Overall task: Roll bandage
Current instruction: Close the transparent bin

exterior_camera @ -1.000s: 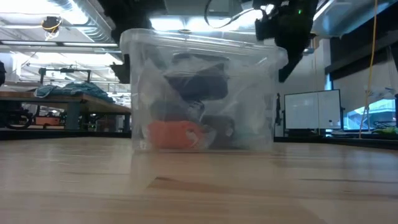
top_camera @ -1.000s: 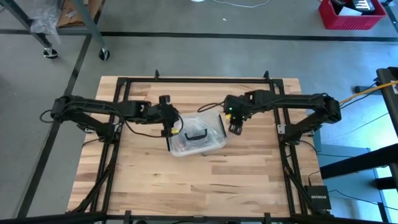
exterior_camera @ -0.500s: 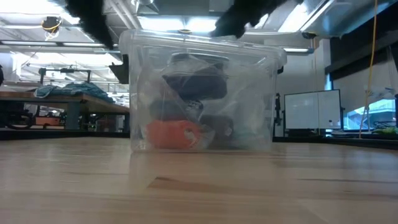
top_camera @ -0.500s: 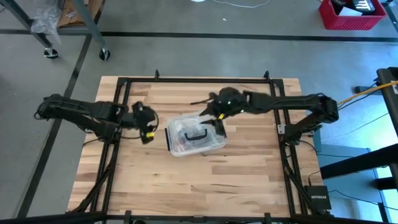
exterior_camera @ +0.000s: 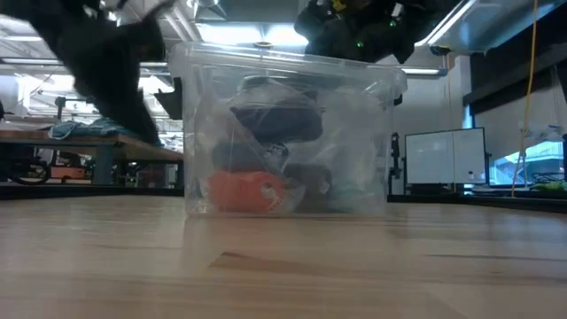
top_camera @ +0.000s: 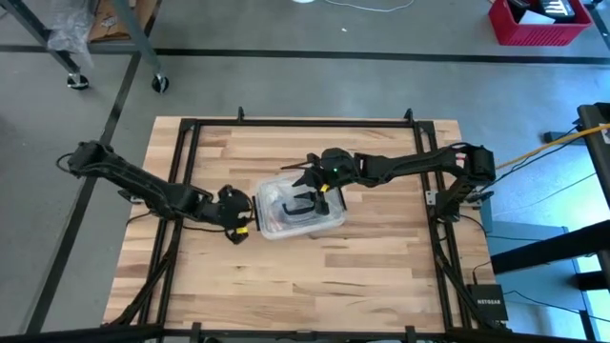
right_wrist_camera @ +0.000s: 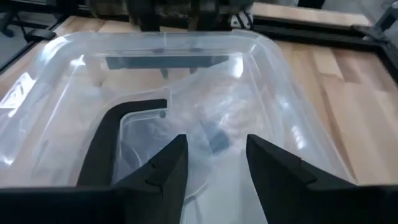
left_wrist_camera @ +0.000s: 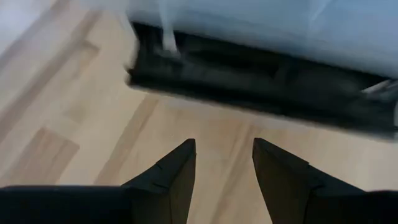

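My right claw [top_camera: 322, 193] hangs just over the clear plastic box [top_camera: 329, 221] at the middle of the frame in the high view. Its fingers [right_wrist_camera: 163, 168] stand partly apart with nothing between them. They point down at the lid, next to the black handle [right_wrist_camera: 118, 134].

My left claw [top_camera: 239, 230] is at the box's left edge, well above the wooden worktop [top_camera: 315, 286]. In the left wrist view its fingers [left_wrist_camera: 175, 171] are spread and empty, aimed at a dark bar [left_wrist_camera: 249, 78] along the upper part of that frame.

Through the box wall in the low view I make out dark bundles [exterior_camera: 275, 120] and an orange lump [exterior_camera: 248, 190] below them, at centre frame. Crinkled clear wrapping shows under the lid. I cannot tell which of these, if any, is the bandage.
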